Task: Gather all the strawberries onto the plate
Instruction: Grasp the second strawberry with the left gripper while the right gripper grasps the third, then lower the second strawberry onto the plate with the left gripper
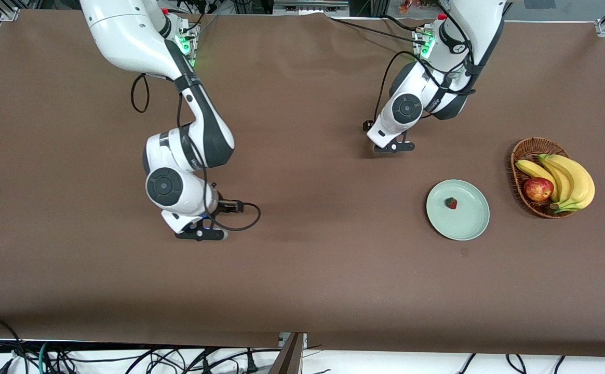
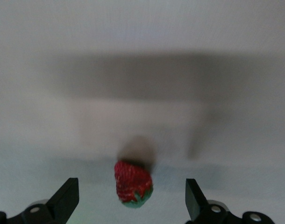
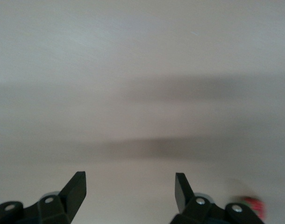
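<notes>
Your left gripper (image 2: 131, 205) hangs open, jaws astride a strawberry (image 2: 132, 183) on the table; the right gripper (image 3: 130, 193), also open, is moving at a distance from the plate (image 1: 469, 221).

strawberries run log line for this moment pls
strawberry on plate | second strawberry between open left claw fingers, on table | right claw open, empty

In the right wrist view a red blur (image 3: 251, 206) shows past the right tool (image 3: 129, 192), too smeared to name. Both wrist views cut the tools off at the picture's edge, showing only fingertips (image 2: 67, 198).
</notes>
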`<state>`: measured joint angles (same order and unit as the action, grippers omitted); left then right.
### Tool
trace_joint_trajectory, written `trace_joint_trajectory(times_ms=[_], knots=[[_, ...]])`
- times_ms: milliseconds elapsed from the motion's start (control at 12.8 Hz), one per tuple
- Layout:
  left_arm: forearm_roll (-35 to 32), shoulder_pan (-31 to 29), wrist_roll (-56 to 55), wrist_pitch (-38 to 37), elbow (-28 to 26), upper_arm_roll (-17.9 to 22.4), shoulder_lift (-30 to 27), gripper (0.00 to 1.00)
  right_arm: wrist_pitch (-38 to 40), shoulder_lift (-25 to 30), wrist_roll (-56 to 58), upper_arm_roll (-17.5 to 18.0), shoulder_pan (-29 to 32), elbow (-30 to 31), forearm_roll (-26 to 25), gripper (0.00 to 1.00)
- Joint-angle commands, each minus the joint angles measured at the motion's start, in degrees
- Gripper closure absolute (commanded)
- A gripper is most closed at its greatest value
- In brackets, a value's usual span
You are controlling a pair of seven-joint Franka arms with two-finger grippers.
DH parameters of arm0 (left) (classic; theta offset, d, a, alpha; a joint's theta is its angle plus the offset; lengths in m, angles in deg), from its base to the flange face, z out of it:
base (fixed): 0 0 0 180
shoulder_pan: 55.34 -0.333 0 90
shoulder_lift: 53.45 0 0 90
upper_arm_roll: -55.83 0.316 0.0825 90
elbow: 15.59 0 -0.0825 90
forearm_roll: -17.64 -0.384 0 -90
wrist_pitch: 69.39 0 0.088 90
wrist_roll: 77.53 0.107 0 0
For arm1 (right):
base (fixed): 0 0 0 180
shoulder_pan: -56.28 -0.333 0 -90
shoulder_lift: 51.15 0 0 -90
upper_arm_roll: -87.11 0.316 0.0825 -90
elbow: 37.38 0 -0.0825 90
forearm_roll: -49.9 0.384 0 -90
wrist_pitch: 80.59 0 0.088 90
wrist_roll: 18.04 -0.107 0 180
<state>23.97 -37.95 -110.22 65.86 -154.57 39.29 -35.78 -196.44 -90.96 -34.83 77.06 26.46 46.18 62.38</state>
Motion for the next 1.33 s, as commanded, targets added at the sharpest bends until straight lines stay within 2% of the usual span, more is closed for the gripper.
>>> trace_joint_trajectory(times_ms=[0, 78, 156, 390, 546, 624, 858, 1169, 1247], knots=[[-1.06, 0.54, -1.41, 0.81, -1.47, -0.07, -1.67, 0.26, -5.15, 8.41, 6.04, -2.86, -0.5, 15.26, -0.7, 0.15], [-1.06, 0.54, -1.32, 0.81, -1.47, -0.07, -1.58, 0.51, -8.13, 10.69, 7.19, -3.65, -0.5, 20.36, -0.88, 0.15], [-1.14, 0.28, -0.89, 0.98, -1.29, 0.01, -1.41, 0.62, -11.12, 12.54, 8.85, -4.62, -0.5, 25.2, -0.97, 0.15], [-1.14, 0.01, -0.88, 1.42, 0.11, 0.28, -1.14, 0.67, -20.26, 15.2, 14.57, -7.17, -0.5, 35.68, -0.88, 0.16], [-1.58, -0.08, -0.71, 1.42, 0.38, 0.45, -1.05, 0.86, -24.32, 15.03, 14.85, -7.18, -0.5, 38.51, -0.62, 0.18], [-2.02, -0.25, -0.79, 1.07, 0.46, 0.45, -1.4, 0.86, -24.51, 14.76, 14.67, -7.18, -0.5, 38.78, -0.53, 0.23], [-2.11, -4.45, -0.88, -0.68, 3.26, 0.37, -4.73, 0.83, -24.6, 14.67, 13.79, -7.09, -0.5, 39.48, -0.09, 0.28], [-2.37, -13.85, -0.36, -8.93, 15.2, 0.45, -3.61, 0.8, -25.04, 14.14, 13.7, -6.91, -0.59, 39.49, 0.09, 0.39], [-2.98, -16.66, 1.38, -9.91, 18.1, 0.54, -2.56, 0.8, -24.95, 14.14, 13.7, -6.91, -0.59, 39.49, 0.09, 0.48]])
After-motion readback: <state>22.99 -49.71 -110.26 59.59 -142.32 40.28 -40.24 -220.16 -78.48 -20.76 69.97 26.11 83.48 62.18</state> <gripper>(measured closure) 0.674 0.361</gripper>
